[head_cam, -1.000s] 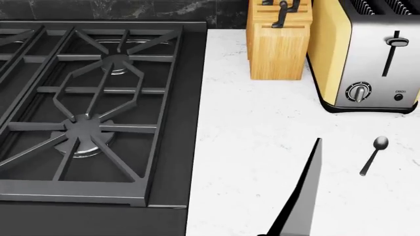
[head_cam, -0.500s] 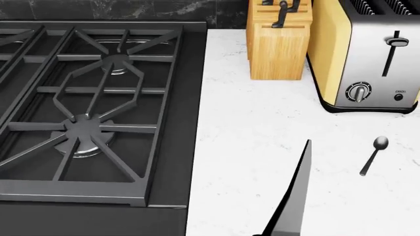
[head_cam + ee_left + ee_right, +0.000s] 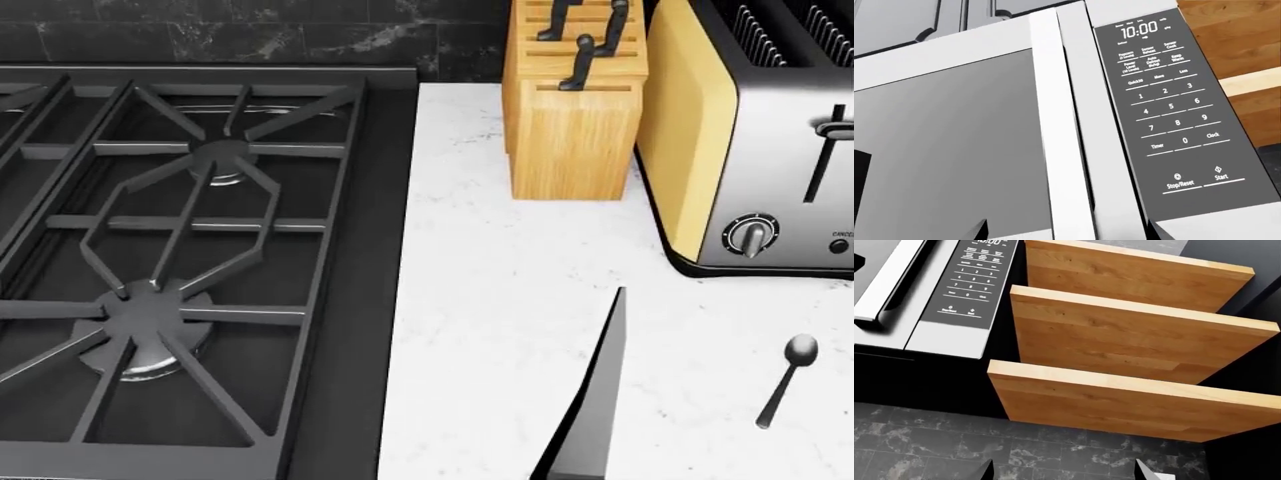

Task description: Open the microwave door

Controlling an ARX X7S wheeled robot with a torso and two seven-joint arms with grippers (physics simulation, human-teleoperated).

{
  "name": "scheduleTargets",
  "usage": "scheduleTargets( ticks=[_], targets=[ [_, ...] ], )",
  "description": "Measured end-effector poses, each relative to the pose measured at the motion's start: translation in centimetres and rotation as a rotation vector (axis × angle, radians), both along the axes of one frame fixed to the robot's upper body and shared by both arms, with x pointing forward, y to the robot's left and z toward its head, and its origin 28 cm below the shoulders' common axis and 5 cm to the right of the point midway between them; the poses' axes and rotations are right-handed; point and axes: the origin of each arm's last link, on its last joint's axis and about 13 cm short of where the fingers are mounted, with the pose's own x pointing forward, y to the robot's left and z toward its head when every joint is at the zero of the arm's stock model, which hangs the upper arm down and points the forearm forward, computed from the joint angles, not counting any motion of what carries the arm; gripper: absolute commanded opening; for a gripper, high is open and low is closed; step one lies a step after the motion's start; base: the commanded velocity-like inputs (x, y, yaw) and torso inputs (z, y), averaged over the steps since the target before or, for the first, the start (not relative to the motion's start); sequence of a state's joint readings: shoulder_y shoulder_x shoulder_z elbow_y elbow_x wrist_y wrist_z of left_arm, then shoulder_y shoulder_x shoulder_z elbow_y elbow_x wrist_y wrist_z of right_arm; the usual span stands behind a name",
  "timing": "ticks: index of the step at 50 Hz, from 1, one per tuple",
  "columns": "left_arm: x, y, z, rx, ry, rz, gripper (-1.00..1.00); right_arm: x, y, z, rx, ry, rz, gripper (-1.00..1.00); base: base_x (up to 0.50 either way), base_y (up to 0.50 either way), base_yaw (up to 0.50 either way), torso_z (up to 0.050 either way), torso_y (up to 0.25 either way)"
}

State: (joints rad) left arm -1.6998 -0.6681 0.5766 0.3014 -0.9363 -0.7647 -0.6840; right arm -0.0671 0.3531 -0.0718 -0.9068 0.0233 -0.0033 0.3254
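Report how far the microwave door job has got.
Done: the left hand is up at the microwave, facing the door beside the control panel. In hand: nothing yet; its fingertips are apart and off the handle, and the right hand is open, pointing at the wooden shelves. Left: grip the handle and pull, since the door looks shut.

White marble counter (image 3: 507,300), black stove (image 3: 174,250)

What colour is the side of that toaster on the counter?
Pale yellow, with a silver front; the toaster shows best in the head view.
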Motion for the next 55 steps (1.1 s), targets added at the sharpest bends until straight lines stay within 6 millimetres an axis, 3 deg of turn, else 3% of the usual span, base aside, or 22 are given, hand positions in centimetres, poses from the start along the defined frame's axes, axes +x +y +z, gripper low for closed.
scheduleTargets(
  ticks=[13,55],
  targets=[
    [0.1,0.0,0.3,-0.001,0.009,-0.014,1.00,0.0,0.1,-0.1,-0.005,0.002,0.002,1.00,0.00,0.00,0.00,0.000,0.000],
    [4.2,0.7,0.2,-0.082,0.110,-0.083,1.00,0.3,0.2,-0.6,-0.017,0.028,0.007,1.00,0.00,0.00,0.00,0.000,0.000]
  ],
)
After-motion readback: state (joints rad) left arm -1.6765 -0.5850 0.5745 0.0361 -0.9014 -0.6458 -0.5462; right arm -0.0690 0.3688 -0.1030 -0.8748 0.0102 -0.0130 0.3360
